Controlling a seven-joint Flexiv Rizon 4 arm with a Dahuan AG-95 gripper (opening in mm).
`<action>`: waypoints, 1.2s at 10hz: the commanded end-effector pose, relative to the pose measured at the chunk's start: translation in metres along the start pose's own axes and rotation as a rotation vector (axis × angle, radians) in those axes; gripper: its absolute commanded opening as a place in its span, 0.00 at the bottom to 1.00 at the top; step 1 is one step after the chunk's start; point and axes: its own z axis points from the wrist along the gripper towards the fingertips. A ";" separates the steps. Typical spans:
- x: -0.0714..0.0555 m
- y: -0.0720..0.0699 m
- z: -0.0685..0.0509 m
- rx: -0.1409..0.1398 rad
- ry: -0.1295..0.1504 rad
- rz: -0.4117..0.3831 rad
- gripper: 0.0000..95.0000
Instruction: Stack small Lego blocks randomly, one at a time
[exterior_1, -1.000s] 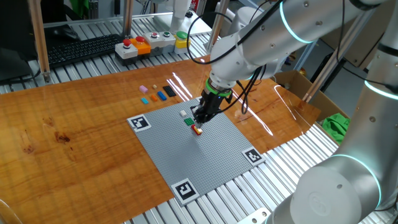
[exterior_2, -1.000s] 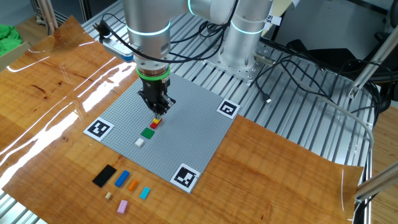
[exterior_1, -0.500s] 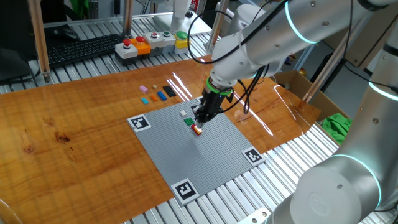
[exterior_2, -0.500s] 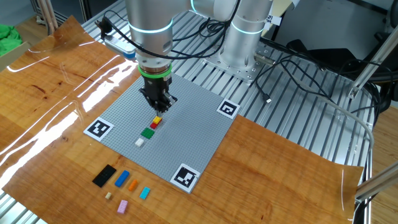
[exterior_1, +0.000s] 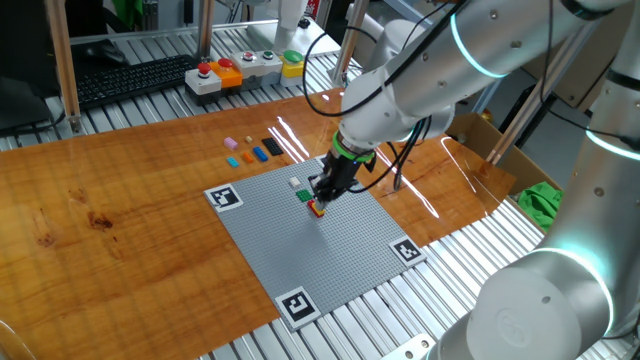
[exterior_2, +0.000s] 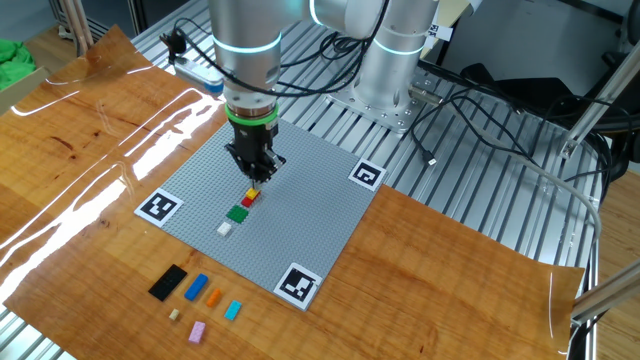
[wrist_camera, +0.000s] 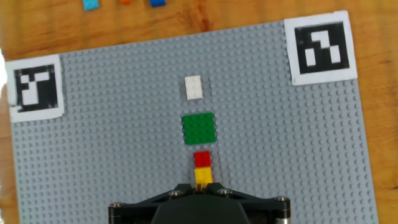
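No readable brand or text anywhere; only black-and-white marker tags (wrist_camera: 319, 47) at the corners of the grey baseplate (exterior_2: 310, 215).

Gripper (exterior_2: 255, 180) points straight down over the plate, jaws clenched, nothing visibly held between them. Its tip sits just above the yellow brick (wrist_camera: 203, 177); contact can't be confirmed.

Blocks on the plate, in one line in the hand view, near to far:
- yellow brick, small, at the gripper's edge
- red brick (wrist_camera: 202, 159), same width, touching the yellow one
- green plate (wrist_camera: 198, 129), square, wider, small gap from the red
- white brick (wrist_camera: 193, 87), small, well apart from the green

Loose blocks on the wood table (exterior_2: 90, 150), off the plate's near edge in the other fixed view:
- black brick (exterior_2: 168, 282), longest
- blue brick (exterior_2: 196, 287) beside it
- orange brick (exterior_2: 213, 296), narrow
- cyan brick (exterior_2: 233, 310)
- pink brick (exterior_2: 197, 331)
- a tiny pale one (exterior_2: 174, 314), colour unclear
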 end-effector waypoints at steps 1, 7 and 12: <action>-0.001 0.001 -0.004 0.007 0.063 0.002 0.00; 0.014 0.005 -0.015 0.003 0.116 -0.052 0.00; 0.060 0.005 -0.021 -0.012 0.142 -0.188 0.20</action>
